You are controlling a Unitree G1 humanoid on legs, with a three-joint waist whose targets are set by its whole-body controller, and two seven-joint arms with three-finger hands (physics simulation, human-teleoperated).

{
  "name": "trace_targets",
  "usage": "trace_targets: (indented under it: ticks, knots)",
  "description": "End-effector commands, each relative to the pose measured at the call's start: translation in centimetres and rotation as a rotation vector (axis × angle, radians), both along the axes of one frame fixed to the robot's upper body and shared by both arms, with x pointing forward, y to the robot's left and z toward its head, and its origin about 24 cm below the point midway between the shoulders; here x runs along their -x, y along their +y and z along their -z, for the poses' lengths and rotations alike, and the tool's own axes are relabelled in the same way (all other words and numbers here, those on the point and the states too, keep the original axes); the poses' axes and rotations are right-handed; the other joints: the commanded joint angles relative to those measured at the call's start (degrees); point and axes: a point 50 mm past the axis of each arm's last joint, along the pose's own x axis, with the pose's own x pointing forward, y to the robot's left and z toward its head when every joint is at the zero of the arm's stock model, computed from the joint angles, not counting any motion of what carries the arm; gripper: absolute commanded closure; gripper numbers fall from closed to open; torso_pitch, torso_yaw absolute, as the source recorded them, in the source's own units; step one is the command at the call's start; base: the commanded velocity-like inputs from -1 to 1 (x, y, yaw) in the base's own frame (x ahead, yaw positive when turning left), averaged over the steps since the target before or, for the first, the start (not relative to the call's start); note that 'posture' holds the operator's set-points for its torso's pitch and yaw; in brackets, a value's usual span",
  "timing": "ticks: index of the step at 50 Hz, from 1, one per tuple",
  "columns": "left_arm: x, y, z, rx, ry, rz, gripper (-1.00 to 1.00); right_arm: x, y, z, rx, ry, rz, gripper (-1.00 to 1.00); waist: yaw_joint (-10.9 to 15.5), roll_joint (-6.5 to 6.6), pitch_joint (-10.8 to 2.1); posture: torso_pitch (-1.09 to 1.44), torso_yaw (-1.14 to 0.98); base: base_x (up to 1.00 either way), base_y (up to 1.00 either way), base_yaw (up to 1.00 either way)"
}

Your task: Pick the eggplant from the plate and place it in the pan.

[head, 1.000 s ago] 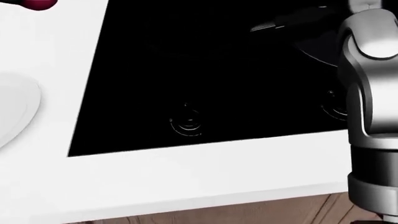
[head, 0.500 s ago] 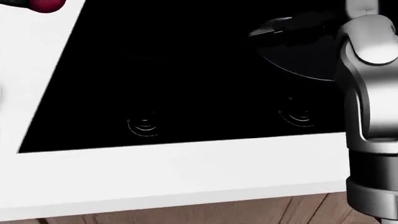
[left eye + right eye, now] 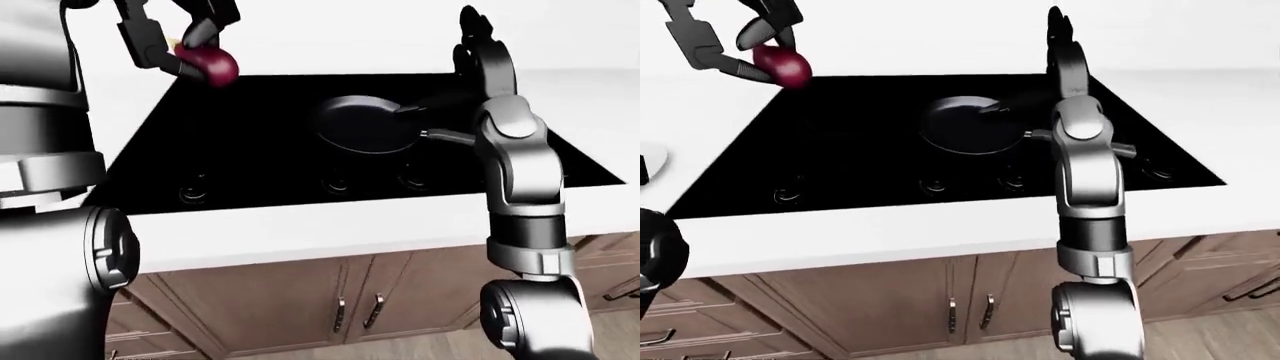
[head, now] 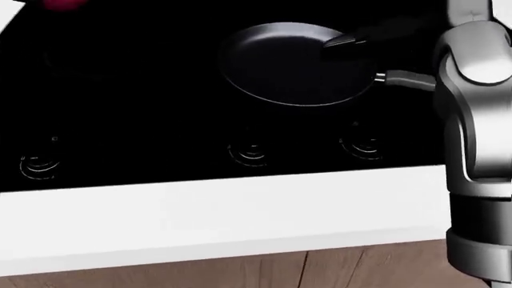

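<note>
The left robot hand [image 3: 175,45] gripped the glossy purple eggplant [image 3: 210,65] round its middle — light, probably slippery — left of the black round pan [image 3: 365,124].

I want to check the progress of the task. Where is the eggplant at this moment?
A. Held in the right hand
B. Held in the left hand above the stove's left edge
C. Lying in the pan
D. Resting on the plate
B: the left hand grips the eggplant in the air, left of the empty pan.

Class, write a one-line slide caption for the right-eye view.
Left hand carries the eggplant above the stove toward the pan.
</note>
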Motion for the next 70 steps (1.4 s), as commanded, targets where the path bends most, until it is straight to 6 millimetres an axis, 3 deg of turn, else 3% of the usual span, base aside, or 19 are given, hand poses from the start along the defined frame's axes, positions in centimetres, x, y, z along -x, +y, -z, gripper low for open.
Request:
trace_targets:
  ticks: [1, 3, 9, 22, 24, 28, 31, 32, 35, 36, 39, 41, 42, 46, 57, 58, 62, 66, 70]
  knots:
    - [1.3, 0.5, -2.3, 0.02, -0.102, -0.007, 0.99, 0.6, 0.5, -2.5, 0.006, -0.099, -0.016, -1.0, 0.5, 0.06, -2.31, 0.0, 0.0, 0.0, -0.06, 0.0]
    - [1.4, 0.6, -2.5, 0.022, -0.104, -0.009, 1.0, 0.5, 0.5, -2.6, 0.011, -0.1, -0.014, -1.0, 0.4, -0.6, -1.21, 0.0, 0.0, 0.0, 0.0, 0.0]
    - [1.5, 0.5, -3.0, 0.022, -0.113, -0.006, 1.0, 0.5, 0.5, -3.1, 0.021, -0.099, -0.004, -1.0, 0.2, 0.25, -0.03, 0.0, 0.0, 0.0, 0.0, 0.0]
    - [1.4, 0.4, -2.5, 0.027, -0.106, -0.002, 1.0, 0.5, 0.6, -2.5, 0.015, -0.095, -0.009, -1.0, -0.8, 1.16, -1.09, 0.0, 0.0, 0.0, -0.02, 0.0]
    - [1.4, 0.5, -2.4, 0.026, -0.105, -0.004, 1.0, 0.5, 0.5, -2.5, 0.012, -0.093, -0.009, -1.0, -0.1, 2.92, -1.48, 0.0, 0.0, 0.0, -0.23, 0.0]
    - [1.4, 0.3, -2.5, 0.027, -0.105, 0.002, 1.0, 0.5, 0.5, -2.4, 0.015, -0.094, -0.007, -1.0, 0.3, 4.46, -1.51, 0.0, 0.0, 0.0, -0.35, 0.0]
    - [1.4, 0.3, -2.8, 0.025, -0.109, 0.002, 1.0, 0.5, 0.4, -2.6, 0.018, -0.096, -0.005, -1.0, -0.1, 8.8, -1.17, 0.0, 0.0, 0.0, -0.58, 0.0]
    - [1.5, 0.2, -2.9, 0.028, -0.111, 0.005, 0.99, 0.5, 0.3, -2.7, 0.01, -0.101, -0.004, -1.0, 0.3, 7.8, -1.01, 0.0, 0.0, 0.0, -0.44, 0.0]
    - [1.4, 0.2, -2.7, 0.023, -0.11, 0.006, 1.0, 0.4, 0.3, -2.4, 0.019, -0.096, -0.001, -1.0, 0.3, 7.85, -2.28, 0.0, 0.0, 0.0, -0.43, 0.0]
    - [1.5, 0.3, -2.8, 0.024, -0.111, 0.005, 0.99, 0.4, 0.3, -2.5, 0.013, -0.098, -0.002, -1.0, 0.3, 7.99, -1.36, 0.0, 0.0, 0.0, 0.0, 0.0]
    - [1.6, 0.3, -3.1, 0.024, -0.117, 0.004, 1.0, 0.5, 0.4, -2.9, 0.018, -0.103, 0.001, -1.0, 0.8, 4.08, 0.55, 0.0, 0.0, 0.0, 0.0, 0.0]
    - [1.6, 0.2, -3.2, 0.026, -0.12, 0.006, 1.0, 0.4, 0.4, -2.8, 0.017, -0.104, 0.001, -1.0, 1.6, -0.1, 0.08, 0.0, 0.0, 0.0, 0.0, 0.0]
    - [1.6, 0.2, -3.2, 0.025, -0.12, 0.005, 1.0, 0.5, 0.4, -2.7, 0.019, -0.102, 0.001, -1.0, 1.6, 1.58, 0.68, 0.0, 0.0, 0.0, 0.0, 0.0]
    - [1.4, 0.3, -3.0, 0.025, -0.119, 0.007, 1.0, 0.5, 0.3, -2.7, 0.016, -0.103, 0.002, -1.0, 0.8, 3.19, -0.25, 0.0, 0.0, 0.0, 0.0, 0.0]
    - [1.5, 0.3, -3.0, 0.022, -0.122, 0.007, 1.0, 0.5, 0.4, -2.6, 0.009, -0.108, -0.002, -1.0, 0.5, 3.07, -0.82, 0.0, 0.0, 0.0, 0.0, 0.0]
    - [1.5, 0.3, -3.0, 0.024, -0.122, 0.008, 1.0, 0.5, 0.3, -2.6, 0.013, -0.107, -0.002, -1.0, 0.5, 3.52, -2.07, 0.0, 0.0, 0.0, -0.17, 0.0]
    - [1.5, 0.2, -3.0, 0.019, -0.119, 0.01, 1.0, 0.5, 0.3, -2.6, 0.012, -0.108, -0.004, -1.0, 0.2, 6.32, -2.2, 0.0, 0.0, 0.0, -0.37, 0.0]
    - [1.6, 0.2, -3.0, 0.02, -0.119, 0.011, 1.0, 0.5, 0.3, -2.5, 0.016, -0.106, -0.005, -1.0, 0.2, 5.23, -1.82, 0.0, 0.0, 0.0, -0.47, 0.0]
    - [1.6, 0.2, -3.4, 0.021, -0.124, 0.011, 1.0, 0.5, 0.5, -2.8, 0.022, -0.109, -0.007, -1.0, 0.5, 1.86, -1.56, 0.0, 0.0, 0.0, -0.47, 0.0]
